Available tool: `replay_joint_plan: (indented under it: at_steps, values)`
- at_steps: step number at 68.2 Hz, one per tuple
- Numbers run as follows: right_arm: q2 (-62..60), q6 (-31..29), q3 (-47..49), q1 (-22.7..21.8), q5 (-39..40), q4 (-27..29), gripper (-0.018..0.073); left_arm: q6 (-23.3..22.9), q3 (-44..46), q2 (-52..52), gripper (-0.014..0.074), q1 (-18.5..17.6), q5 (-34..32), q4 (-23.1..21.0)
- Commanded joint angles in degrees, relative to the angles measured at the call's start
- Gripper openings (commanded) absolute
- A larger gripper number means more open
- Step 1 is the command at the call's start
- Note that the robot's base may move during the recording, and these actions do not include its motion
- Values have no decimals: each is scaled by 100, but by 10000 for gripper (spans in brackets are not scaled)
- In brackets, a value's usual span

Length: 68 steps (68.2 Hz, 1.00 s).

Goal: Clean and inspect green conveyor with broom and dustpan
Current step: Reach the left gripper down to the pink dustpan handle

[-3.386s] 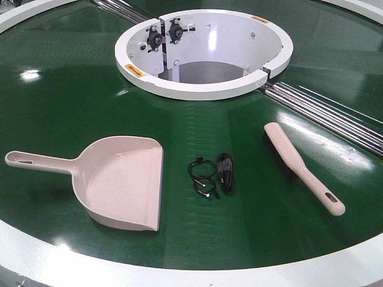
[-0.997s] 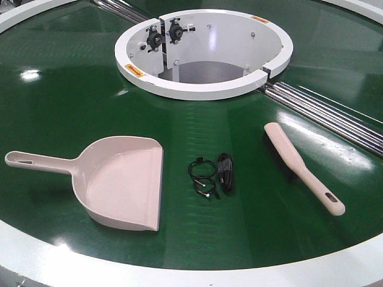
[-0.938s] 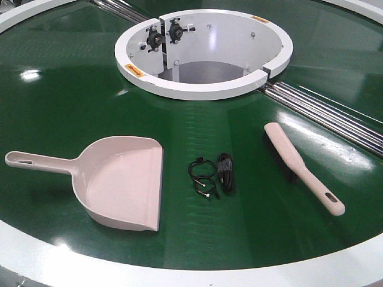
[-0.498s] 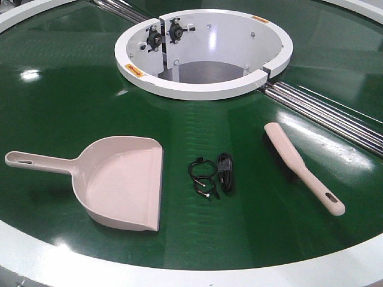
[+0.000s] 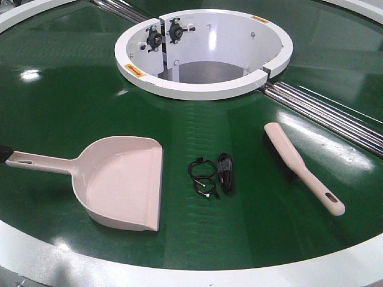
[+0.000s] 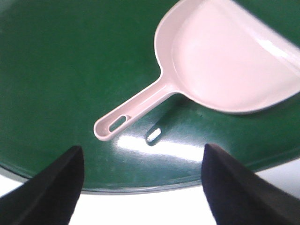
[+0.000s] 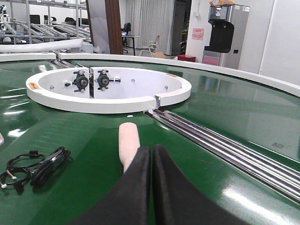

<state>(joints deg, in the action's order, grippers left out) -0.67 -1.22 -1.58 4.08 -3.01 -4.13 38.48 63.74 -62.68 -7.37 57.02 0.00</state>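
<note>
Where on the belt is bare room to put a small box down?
Free: the belt between hub and dustpan, at the left; also the near strip between broom and outer rim. Crowded: the middle, where cables lie between dustpan and broom.

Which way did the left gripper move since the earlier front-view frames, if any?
Yes. The left gripper has come in from the left edge, its dark tip now by the handle end of the unmoved pale pink plastic dustpan.
</note>
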Motion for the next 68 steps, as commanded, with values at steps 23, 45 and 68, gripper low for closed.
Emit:
replay_joint_plan:
  at_steps: [23, 45, 68]
  values:
    - [-59, 7, -18, 4, 433, -17, -8, 2001, 918, -1787, 482, -31, -11, 0]
    - [-59, 7, -18, 4, 438, -17, -8, 2340, 924, -2434, 503, -31, -66, 599]
    - [-59, 7, -18, 4, 438, -17, -8, 2681, 937, -2777, 507, -35, -167, 620]
